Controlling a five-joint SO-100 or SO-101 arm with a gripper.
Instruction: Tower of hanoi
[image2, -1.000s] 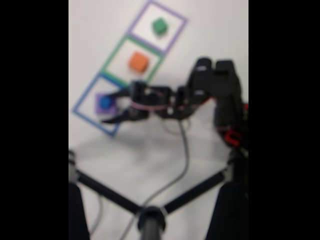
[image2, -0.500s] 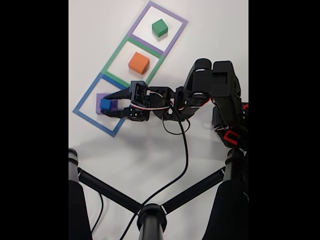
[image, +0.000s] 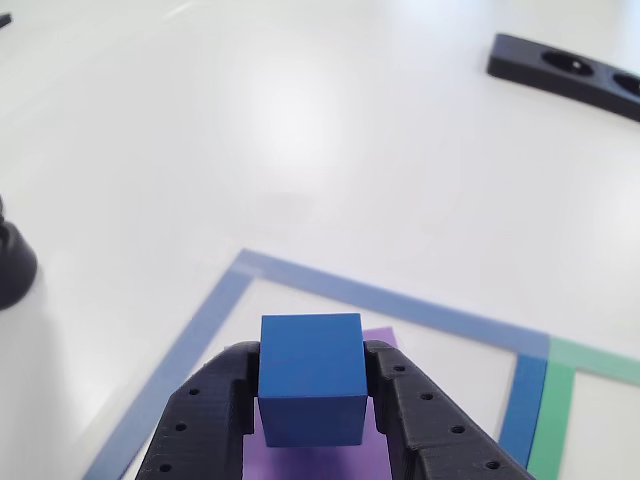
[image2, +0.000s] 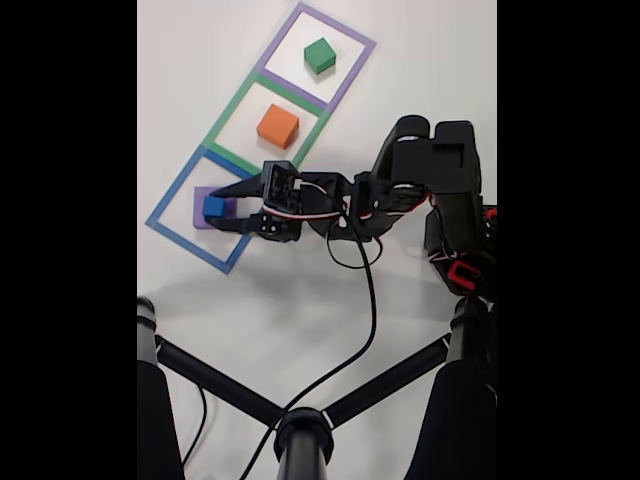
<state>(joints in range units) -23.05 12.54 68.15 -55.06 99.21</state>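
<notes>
Blue cube held between the two fingers, over the purple block

The blue cube (image: 311, 378) sits squeezed in the gripper (image: 312, 400); the purple block (image: 330, 458) lies right under it; the salmon-orange block (image2: 277, 125) and green block (image2: 319, 55) sit off to one side, well apart.
</notes>
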